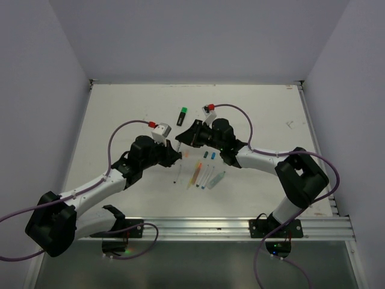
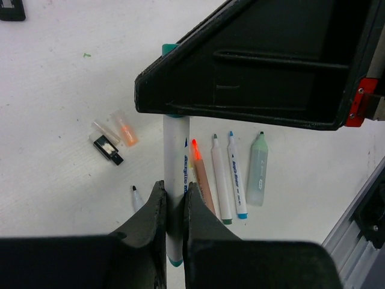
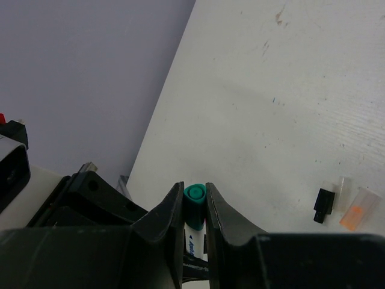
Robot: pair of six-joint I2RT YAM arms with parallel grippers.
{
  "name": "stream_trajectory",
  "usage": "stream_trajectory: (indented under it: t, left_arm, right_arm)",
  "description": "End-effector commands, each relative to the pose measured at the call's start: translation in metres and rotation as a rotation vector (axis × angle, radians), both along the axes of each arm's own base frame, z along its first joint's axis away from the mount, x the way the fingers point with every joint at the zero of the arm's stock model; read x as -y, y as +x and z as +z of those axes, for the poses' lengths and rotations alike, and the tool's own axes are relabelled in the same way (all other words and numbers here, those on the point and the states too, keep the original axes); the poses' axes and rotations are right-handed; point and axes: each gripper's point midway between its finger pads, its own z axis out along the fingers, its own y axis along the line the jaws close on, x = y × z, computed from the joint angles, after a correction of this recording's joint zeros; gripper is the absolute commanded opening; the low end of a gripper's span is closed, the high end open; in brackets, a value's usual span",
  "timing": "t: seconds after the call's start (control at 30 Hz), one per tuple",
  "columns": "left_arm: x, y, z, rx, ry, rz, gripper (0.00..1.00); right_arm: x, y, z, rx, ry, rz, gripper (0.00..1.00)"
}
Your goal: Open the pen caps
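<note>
Table point(image 2: 54, 120): pen point(image 2: 175, 153) in left hand point(image 2: 175, 191), teal cap point(image 3: 194, 198) pointing into right hand point(image 3: 194, 190).

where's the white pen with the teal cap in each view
top external: white pen mid-table, where the arms meet.
left wrist: lower centre, barrel in the left pincer.
right wrist: bottom centre, teal cap in the right pincer.
landmark: loose orange cap, both wrist views.

White table point(image 1: 120, 108), aluminium rail point(image 1: 210, 226)
</note>
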Motion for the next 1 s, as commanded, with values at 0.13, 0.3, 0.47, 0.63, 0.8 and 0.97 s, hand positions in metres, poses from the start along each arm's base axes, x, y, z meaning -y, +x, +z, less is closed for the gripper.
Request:
stream_trajectory:
  t: [0.13,0.3,0.47,0.63,0.8,0.97]
  left_arm:
    - [0.014,-0.013,0.01,0.022,-0.038,-0.084,0.0]
    - [0.014,-0.04,-0.012,-0.06,-0.058,-0.127,0.0]
    - [0.014,-0.064,-0.03,-0.142,-0.084,-0.149,0.0]
    - [0.012,-0.084,-0.049,-0.21,-0.095,-0.164,0.0]
    - [0.01,-0.09,-0.055,-0.23,-0.1,-0.157,0.0]
    - [0.01,-0.092,-0.059,-0.244,-0.095,-0.158,0.0]
  right_arm:
    - [-0.004,-0.001,0.043,0.071,0.095,0.02,0.0]
    - [0.01,0.021,0.077,0.141,0.109,-0.039,0.0]
    - [0.039,0.053,0.121,0.238,0.133,-0.147,0.0]
    - [0.061,0.079,0.158,0.326,0.15,-0.247,0.0]
    - [0.084,0.094,0.199,0.413,0.183,-0.351,0.0]
    - [0.106,0.106,0.232,0.453,0.25,-0.432,0.0]
